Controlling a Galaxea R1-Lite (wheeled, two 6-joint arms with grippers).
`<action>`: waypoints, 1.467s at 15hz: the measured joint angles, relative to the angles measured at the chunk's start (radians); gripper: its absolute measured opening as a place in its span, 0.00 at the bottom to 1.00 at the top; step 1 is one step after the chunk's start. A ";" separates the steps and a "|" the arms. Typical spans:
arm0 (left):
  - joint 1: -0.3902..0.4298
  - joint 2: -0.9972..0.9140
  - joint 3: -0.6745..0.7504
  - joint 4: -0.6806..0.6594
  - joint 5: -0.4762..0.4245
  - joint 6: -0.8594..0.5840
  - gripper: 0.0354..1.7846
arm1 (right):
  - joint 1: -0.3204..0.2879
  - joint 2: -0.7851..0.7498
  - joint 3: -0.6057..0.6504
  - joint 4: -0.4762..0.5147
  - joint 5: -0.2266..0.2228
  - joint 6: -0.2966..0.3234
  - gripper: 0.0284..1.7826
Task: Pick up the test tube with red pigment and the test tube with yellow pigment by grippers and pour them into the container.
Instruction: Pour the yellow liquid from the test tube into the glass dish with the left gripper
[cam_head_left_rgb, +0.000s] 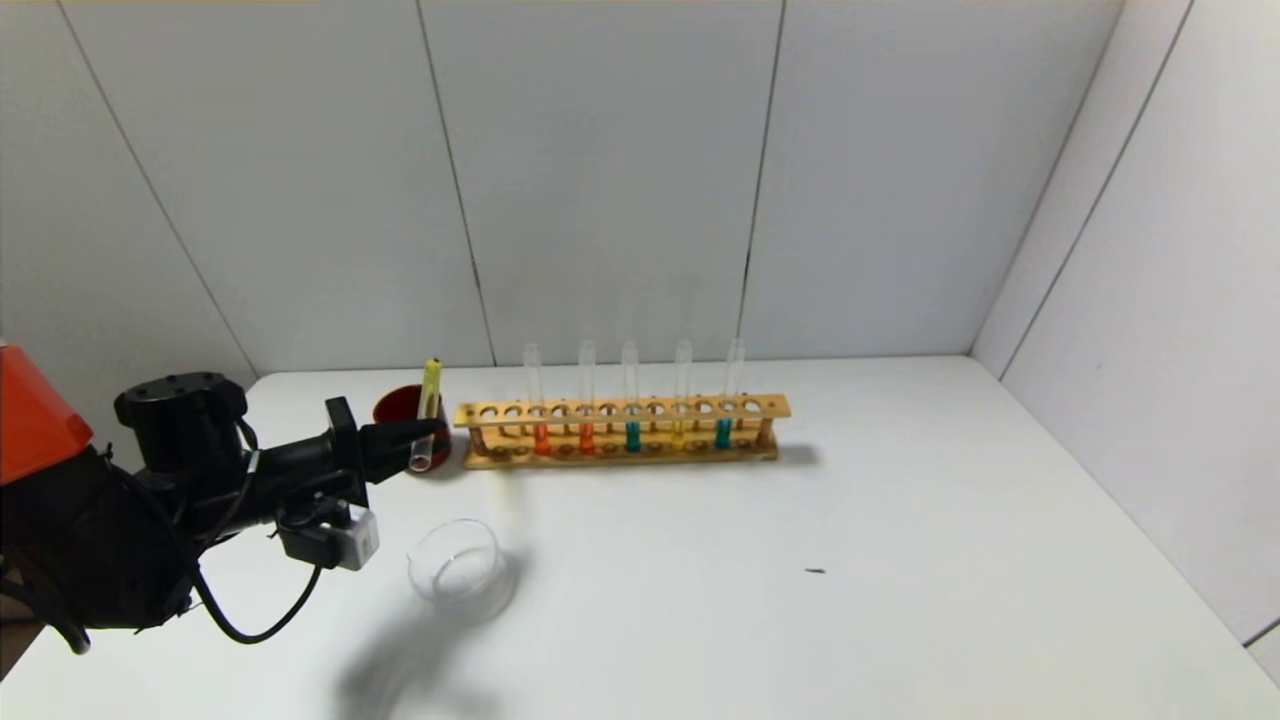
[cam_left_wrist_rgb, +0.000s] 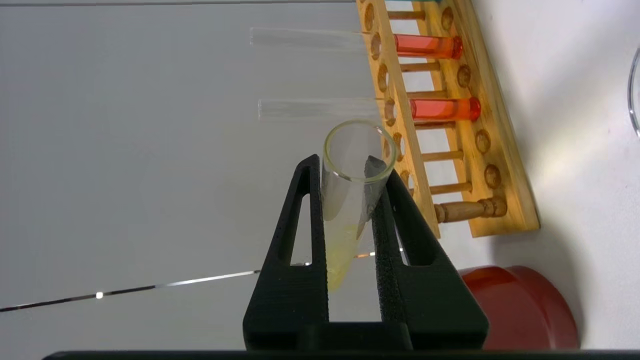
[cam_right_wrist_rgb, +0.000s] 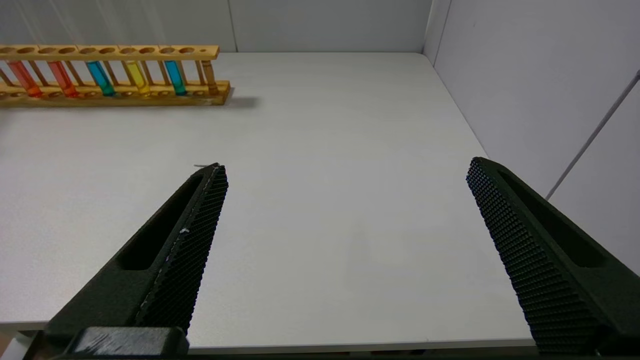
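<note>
My left gripper (cam_head_left_rgb: 425, 432) is shut on the test tube with yellow pigment (cam_head_left_rgb: 428, 410), held nearly level: yellow at the closed far end, mouth pointing to the front, in front of the dark red cup (cam_head_left_rgb: 400, 405). In the left wrist view the black fingers (cam_left_wrist_rgb: 305, 210) clamp this tube (cam_left_wrist_rgb: 350, 195); only a pale yellow film lies inside. Two test tubes with red pigment (cam_head_left_rgb: 541, 438) (cam_head_left_rgb: 586, 437) stand in the wooden rack (cam_head_left_rgb: 620, 411). The clear glass container (cam_head_left_rgb: 455, 572) sits on the table below and in front of the gripper. My right gripper (cam_right_wrist_rgb: 346, 165) is open and empty over bare table.
The rack also holds two teal tubes (cam_head_left_rgb: 632, 436) (cam_head_left_rgb: 723, 433) and a paler yellow tube (cam_head_left_rgb: 679, 434). A small dark speck (cam_head_left_rgb: 815, 571) lies mid-table. Grey walls close off the back and right. The right arm is out of the head view.
</note>
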 joint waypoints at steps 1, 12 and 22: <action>0.000 0.005 -0.001 0.000 0.014 0.001 0.16 | 0.000 0.000 0.000 0.000 0.000 0.000 0.98; -0.026 0.010 0.033 -0.003 0.024 0.054 0.16 | 0.000 0.000 0.000 0.000 0.000 0.000 0.98; -0.021 0.019 0.073 -0.006 0.024 0.139 0.16 | 0.000 0.000 0.000 0.000 0.000 0.000 0.98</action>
